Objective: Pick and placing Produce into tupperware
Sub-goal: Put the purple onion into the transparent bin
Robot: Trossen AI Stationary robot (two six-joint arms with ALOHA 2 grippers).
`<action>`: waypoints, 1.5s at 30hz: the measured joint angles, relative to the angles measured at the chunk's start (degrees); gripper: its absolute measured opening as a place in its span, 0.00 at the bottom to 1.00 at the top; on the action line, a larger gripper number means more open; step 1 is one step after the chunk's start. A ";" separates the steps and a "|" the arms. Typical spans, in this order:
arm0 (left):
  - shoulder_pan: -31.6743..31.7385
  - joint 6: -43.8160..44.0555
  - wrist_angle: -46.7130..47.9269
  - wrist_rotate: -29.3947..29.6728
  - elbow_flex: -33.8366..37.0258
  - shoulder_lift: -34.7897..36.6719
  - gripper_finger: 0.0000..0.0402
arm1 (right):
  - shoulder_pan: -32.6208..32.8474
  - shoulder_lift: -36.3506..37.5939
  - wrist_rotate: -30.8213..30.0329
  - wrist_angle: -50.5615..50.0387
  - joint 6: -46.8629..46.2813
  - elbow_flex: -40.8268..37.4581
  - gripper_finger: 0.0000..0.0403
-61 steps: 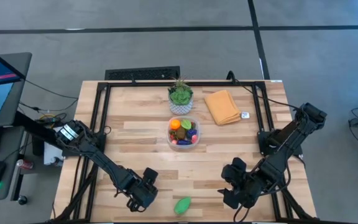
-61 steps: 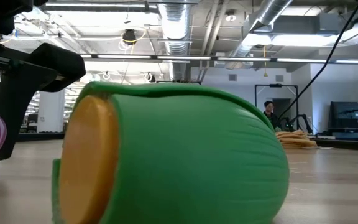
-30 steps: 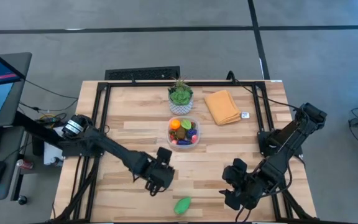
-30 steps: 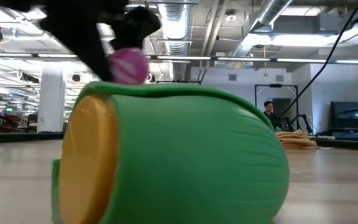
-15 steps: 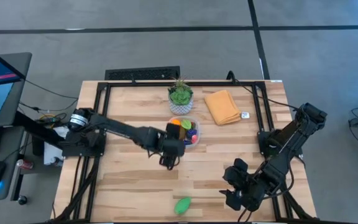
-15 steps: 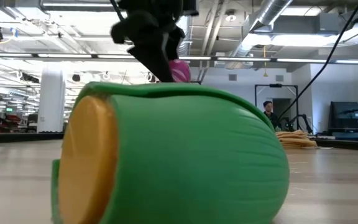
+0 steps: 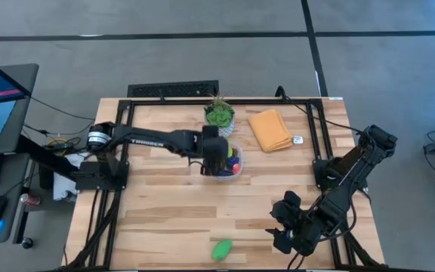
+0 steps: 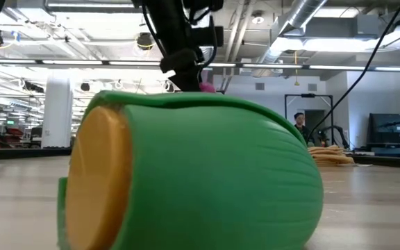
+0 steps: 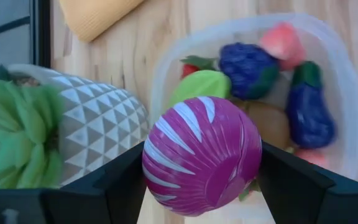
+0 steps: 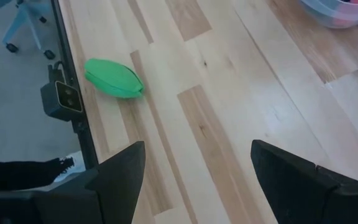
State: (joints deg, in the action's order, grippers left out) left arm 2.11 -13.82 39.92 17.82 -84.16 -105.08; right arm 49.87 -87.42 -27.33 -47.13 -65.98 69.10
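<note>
From above, the left gripper (image 7: 216, 155) hangs over the small clear plastic tupperware container with rounded corners (image 7: 236, 172), which sits at the middle of the pale wooden table (image 7: 165, 196), just in front of the green potted plant in a white patterned pot (image 7: 219, 117) and near the folded orange cloth (image 7: 269, 129). The arm covers much of the container; purple and red toy produce shows at its uncovered side. A green toy vegetable (image 7: 222, 248) lies alone near the table's front edge, well apart from the container. The right gripper (image 7: 285, 227) waits over the front right part of the table.

At table height, that green vegetable with its yellow-orange cut end (image 8: 193, 173) fills most of the picture. Behind and above it the left arm comes down, with a scrap of pink-purple showing at its tip.

Past the left wrist, the two dark fingers (image 9: 110, 183) pinch a round purple toy cabbage with white streaks (image 9: 201, 154), one finger on each side. It hangs directly above the container (image 9: 347, 124), which holds a green leafy piece, a dark blue berry cluster, a purple eggplant, a pink-red piece and something brown. The patterned pot (image 9: 98, 127) stands just beside the container.

Past the right wrist, the dark fingers (image 10: 120, 171) stand spread wide with nothing between them, above bare table boards. The green vegetable (image 10: 114, 78) lies near the table's edge.
</note>
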 joint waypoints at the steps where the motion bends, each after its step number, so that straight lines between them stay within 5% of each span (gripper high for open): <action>1: 0.78 0.03 -0.37 -0.75 0.00 0.00 0.65 | 0.00 0.00 0.00 -0.02 0.00 0.00 0.78; 19: 4.04 1.44 -5.90 -7.67 -0.02 -3.55 0.65 | 0.00 -0.02 -1.73 -0.76 -0.09 -0.02 0.78; 45: 5.49 3.24 -5.43 -10.10 0.02 -7.50 0.70 | 1.01 -0.02 -3.04 -2.17 -3.06 -0.04 0.78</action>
State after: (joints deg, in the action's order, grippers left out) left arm 7.60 -10.58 34.50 7.73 -84.14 -112.57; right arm 50.87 -87.44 -30.37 -49.31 -69.04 69.06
